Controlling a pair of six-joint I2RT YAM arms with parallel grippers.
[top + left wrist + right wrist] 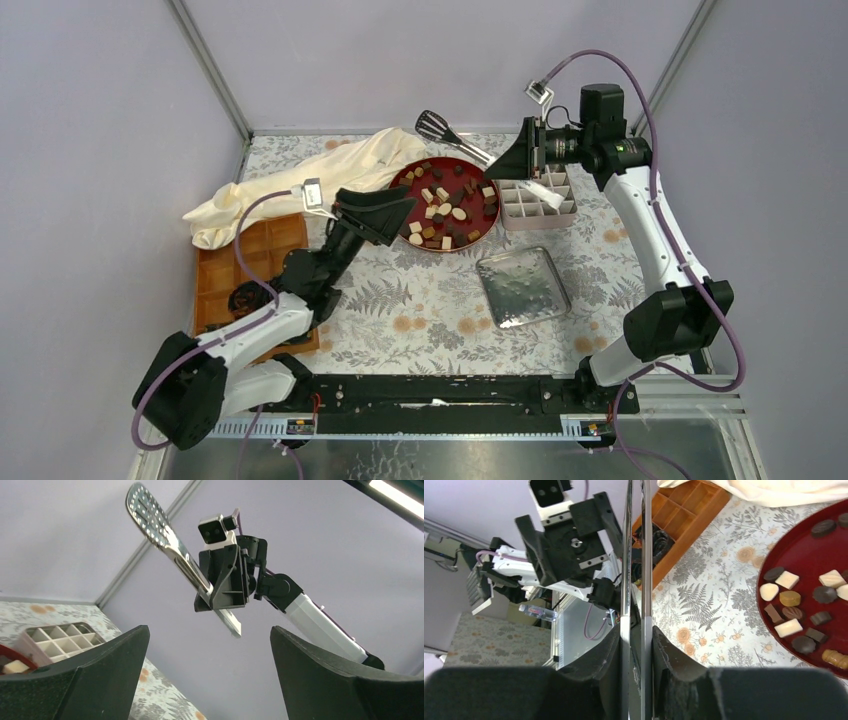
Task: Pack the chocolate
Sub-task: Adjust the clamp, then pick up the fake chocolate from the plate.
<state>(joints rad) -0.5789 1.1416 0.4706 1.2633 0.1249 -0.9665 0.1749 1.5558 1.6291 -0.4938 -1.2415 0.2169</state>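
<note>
Chocolate (445,212) pieces lie scattered on a red tray (804,555) on the surface (420,310). Left pincer (403,210) gapes wide, empty, at the tray's edge; right pincer (636,630) is clamped on raised metal tongs (150,510).

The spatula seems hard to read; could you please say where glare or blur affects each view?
Top external: even light, the metal tray shows a mottled sheen. Left wrist: the spatula head glints brightly. Right wrist: the spatula's handle is a mirror-like strip, the right gripper blurred, the chocolate sharp.
</note>
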